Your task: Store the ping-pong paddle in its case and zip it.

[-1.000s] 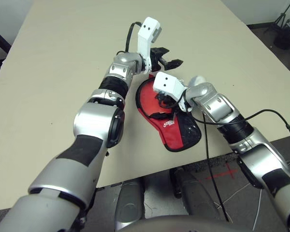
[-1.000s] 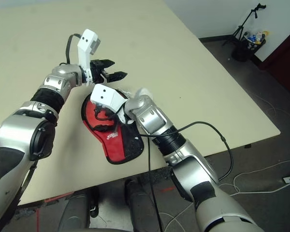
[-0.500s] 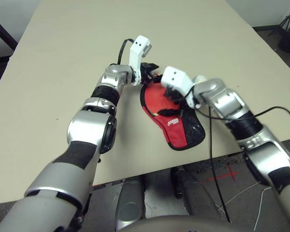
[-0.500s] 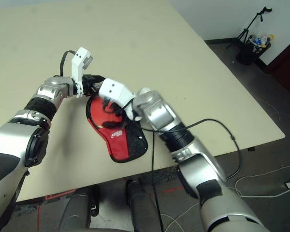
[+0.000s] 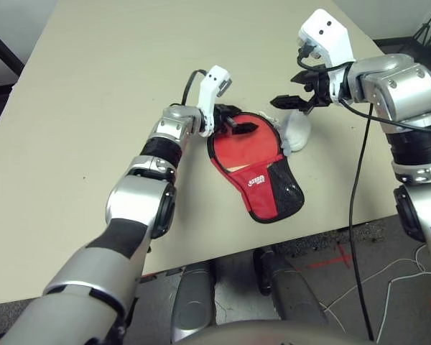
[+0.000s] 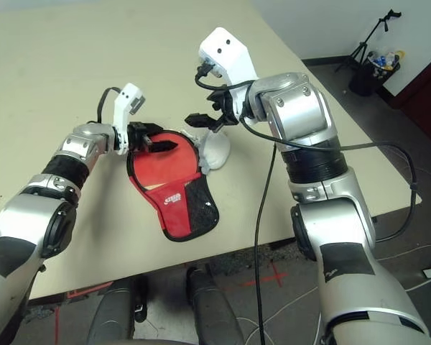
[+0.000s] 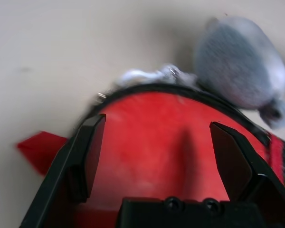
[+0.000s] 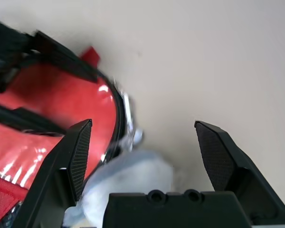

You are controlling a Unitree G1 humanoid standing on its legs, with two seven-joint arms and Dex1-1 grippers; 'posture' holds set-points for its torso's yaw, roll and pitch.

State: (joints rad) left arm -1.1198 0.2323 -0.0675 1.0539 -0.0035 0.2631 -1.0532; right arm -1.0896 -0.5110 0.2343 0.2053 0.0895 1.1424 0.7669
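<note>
A pale counter (image 5: 93,86) fills the frame, dark floor at lower right. The case (image 5: 255,169) lies centre frame, clear red side up, with the paddle (image 5: 243,147) showing inside; its long axis runs from upper left to lower right. My left claw (image 5: 237,123), spread and empty, sits at the case's round upper end, nearer than my right claw (image 5: 293,97), also spread, above the grey charm (image 5: 296,131).
</note>
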